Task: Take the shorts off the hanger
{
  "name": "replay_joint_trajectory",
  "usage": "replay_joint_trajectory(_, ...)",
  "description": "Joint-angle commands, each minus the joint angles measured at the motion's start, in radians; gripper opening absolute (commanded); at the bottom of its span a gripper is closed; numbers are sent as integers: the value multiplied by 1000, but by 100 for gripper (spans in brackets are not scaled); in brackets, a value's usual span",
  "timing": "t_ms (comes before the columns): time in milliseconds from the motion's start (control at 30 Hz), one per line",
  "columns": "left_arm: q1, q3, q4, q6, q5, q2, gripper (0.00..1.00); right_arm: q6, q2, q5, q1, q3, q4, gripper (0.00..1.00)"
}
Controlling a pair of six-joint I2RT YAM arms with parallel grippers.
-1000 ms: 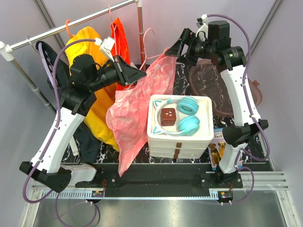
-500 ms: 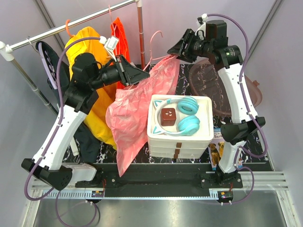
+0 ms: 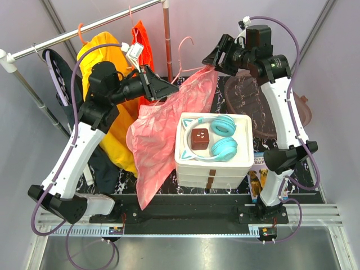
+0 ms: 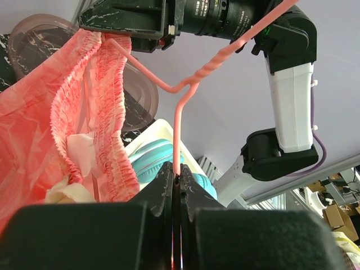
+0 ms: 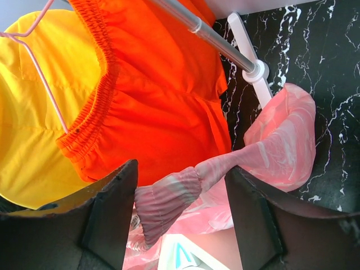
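Left claw (image 4: 177, 175) pinches hanger (image 4: 179, 126); right claw (image 5: 181, 171) spread astride shorts (image 3: 157, 135) draped diagonally, legs nearward.

Hanger (image 4: 178, 135) hook cut off by top edge; box partly behind shorts.

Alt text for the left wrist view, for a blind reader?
The left gripper is shut on the wire of a pink hanger. Pink shorts hang from it by their waistband, the right gripper at that waistband; teal headphones show below.
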Motion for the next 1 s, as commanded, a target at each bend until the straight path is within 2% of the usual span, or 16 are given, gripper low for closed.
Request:
replay_joint_trajectory(0, 15, 30, 95, 8, 34, -31, 0, -15, -65, 22, 0, 2, -12, 70)
replay_joint_trajectory(167, 29, 19, 92, -8, 25, -30, 0, 14, -100, 3, 1, -35, 1, 67)
replay_joint_trajectory(333, 30, 14, 92, -18, 12, -16, 0, 53, -111, -80, -5, -40, 38, 73)
replay_joint_trajectory(500, 35, 5, 137, -61, 22, -8, 0, 57, -125, -113, -31, -102, 63, 71)
replay_joint_trajectory(667, 36, -13, 174, -83, 31, -17, 0, 73, -105, -170, -45, -141, 112, 57)
replay_joint_trajectory(767, 38, -13, 186, -87, 46, -16, 0, 70, -92, -172, -45, -141, 119, 53)
replay_joint_trajectory(867, 36, -30, 216, -103, 66, -17, 0, 62, -71, -170, -45, -118, 120, 37)
replay_joint_trajectory(900, 38, -44, 224, -107, 74, -22, 0, 60, -63, -152, -45, -104, 118, 27)
replay_joint_trajectory(967, 36, -49, 235, -109, 88, -27, 0, 60, -55, -130, -46, -87, 115, 16)
